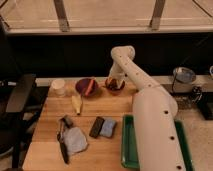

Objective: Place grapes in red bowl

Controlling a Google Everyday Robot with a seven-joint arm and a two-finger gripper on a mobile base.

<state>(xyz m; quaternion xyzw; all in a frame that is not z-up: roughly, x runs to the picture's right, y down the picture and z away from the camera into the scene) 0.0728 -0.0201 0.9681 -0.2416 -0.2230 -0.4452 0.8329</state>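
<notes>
Gripper (115, 79) low over the red bowl (123, 88) at the desk's (102, 107) back edge. Dark clump under it reads as the grapes (115, 85), inside the rim. Gripper's opening: part open. Low pose likely keeps berries from rolling out.

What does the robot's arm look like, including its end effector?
The robot's arm is off-white, built from thick, smooth, rounded tubular segments; small dark dots run in a row down the widest segment. No cables show. Its end effector, at the tip over the right-hand round red bowl, looks off-white like the arm.
</notes>
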